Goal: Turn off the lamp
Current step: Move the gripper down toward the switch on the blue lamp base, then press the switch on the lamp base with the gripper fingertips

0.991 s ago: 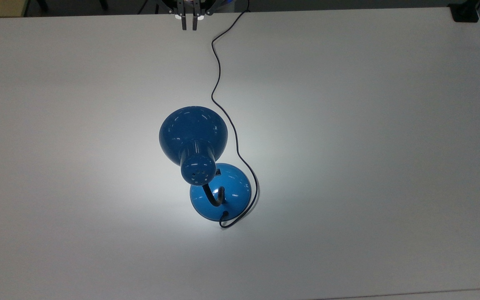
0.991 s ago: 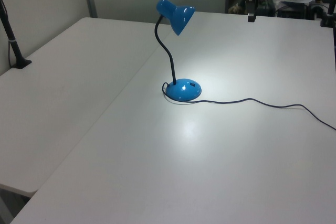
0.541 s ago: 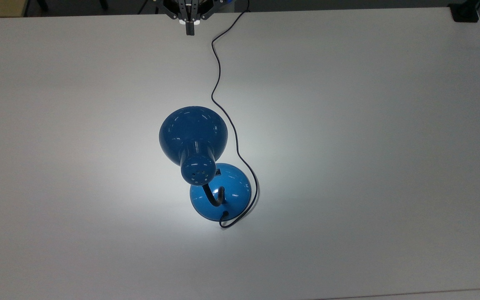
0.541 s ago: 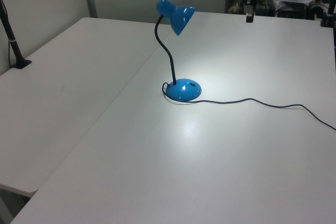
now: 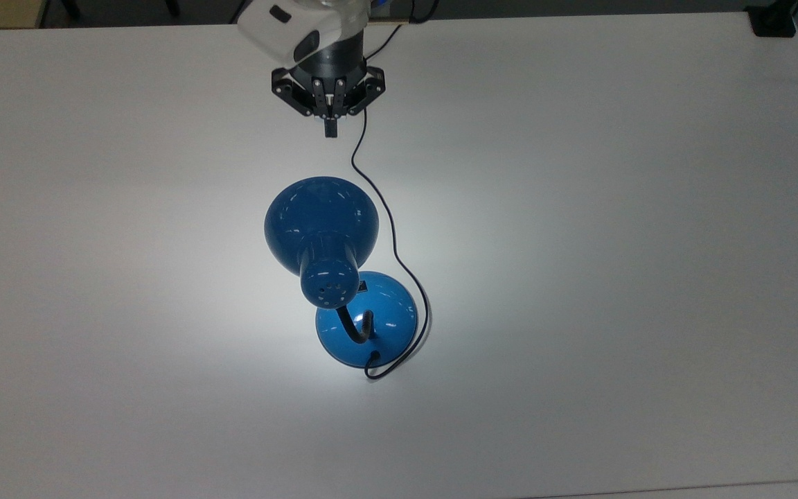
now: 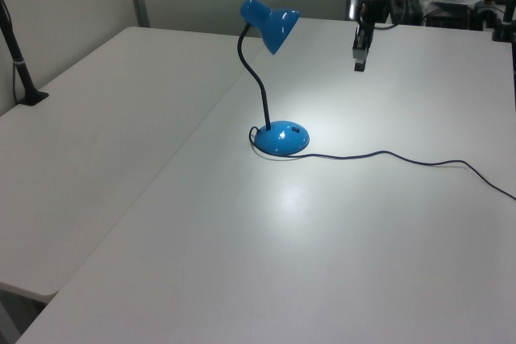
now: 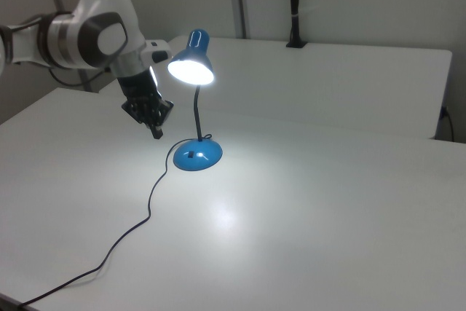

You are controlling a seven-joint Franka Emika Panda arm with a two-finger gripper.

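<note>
- On the white tabletop (image 5: 614, 208), mid-surface: lamp (image 5: 333, 277), lit, bright pool beneath the shade.
- Pincer (image 5: 330, 128) has come in from the top view's upper edge, now above the cord (image 5: 392, 249), apart from the shade.
- Pincer clenched, holding nothing.
- Lamp unmoved.

Blue desk lamp (image 5: 330, 263), lit.
Upright near middle of white table (image 5: 614, 242); glossy bell shade, black gooseneck, domed round base, thin black cord (image 5: 371, 187) trailing across tabletop.
</note>
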